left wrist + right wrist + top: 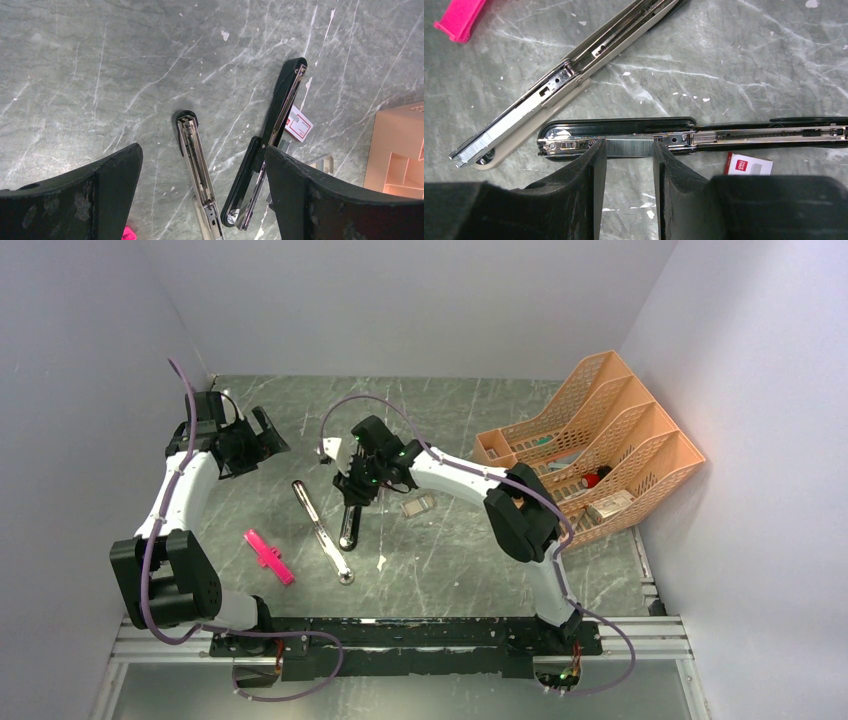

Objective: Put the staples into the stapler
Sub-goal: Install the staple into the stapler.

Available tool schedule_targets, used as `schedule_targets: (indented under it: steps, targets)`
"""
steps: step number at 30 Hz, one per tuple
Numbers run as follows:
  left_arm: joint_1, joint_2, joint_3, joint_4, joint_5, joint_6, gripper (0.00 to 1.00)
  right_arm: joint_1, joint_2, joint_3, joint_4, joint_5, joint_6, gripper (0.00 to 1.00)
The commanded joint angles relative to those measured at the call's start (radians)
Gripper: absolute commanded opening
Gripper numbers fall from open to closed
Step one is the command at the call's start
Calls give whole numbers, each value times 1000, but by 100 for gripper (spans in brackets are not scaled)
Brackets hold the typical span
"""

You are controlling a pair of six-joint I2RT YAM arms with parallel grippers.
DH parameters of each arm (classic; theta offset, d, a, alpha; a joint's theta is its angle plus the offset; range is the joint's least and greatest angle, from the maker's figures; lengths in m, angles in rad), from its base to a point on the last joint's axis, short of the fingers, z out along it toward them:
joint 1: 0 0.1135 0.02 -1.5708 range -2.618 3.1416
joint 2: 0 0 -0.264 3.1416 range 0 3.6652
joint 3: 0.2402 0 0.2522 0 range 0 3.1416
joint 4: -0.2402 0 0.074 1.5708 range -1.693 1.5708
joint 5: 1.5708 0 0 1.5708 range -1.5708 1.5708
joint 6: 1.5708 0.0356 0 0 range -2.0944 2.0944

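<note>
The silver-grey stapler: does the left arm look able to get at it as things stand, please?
Probably yes. The left gripper hangs open facing the silver-grey stapler, which lies opened flat. The right gripper, holding the staples at the black stapler beside it, seems clear of that path.

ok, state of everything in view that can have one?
black stapler: opened flat, rail exposed.
staples: one strip pinched at the rail.
right gripper: shut on staples.
left gripper: open, empty.
silver-grey stapler: opened flat on the table.
staple box: lying beside black stapler; open or closed unclear.
</note>
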Motion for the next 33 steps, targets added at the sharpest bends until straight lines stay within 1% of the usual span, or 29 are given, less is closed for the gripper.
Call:
schedule_targets:
  steps: [1,33]
  targets:
    - [11,-1,10,11,30,6,96,8,24,-4,-9,-5,-8,14]
    - [11,0,9,11,35,6,96,30,72,15,-53,46,-11,14]
